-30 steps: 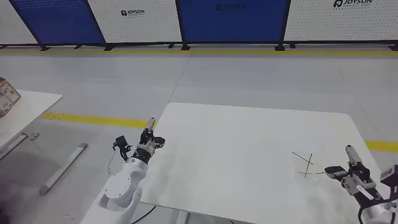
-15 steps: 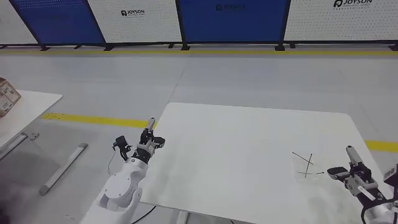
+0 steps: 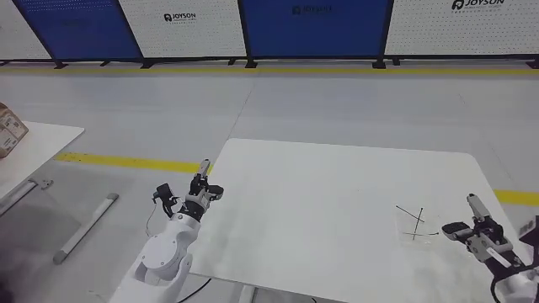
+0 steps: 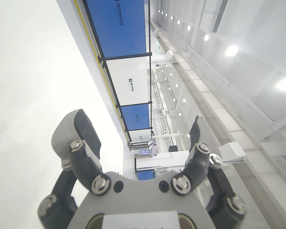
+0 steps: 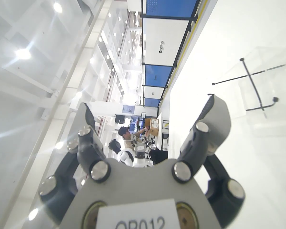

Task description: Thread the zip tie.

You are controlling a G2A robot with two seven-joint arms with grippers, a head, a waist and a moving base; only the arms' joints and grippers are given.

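Table [image 3: 337, 210] | zip ties [image 5: 248, 75] near right edge | left pincer [image 4: 140, 120] spread, left edge | right pincer [image 5: 149, 101] spread

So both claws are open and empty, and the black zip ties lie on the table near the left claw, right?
Not quite. The zip ties lie on the table near the right gripper, not the left gripper, as the right wrist view shows. Both are open and empty, as you said.

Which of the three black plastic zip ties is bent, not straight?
The hooked black plastic zip tie: its head end curves, while the other two lie straight and crossed.
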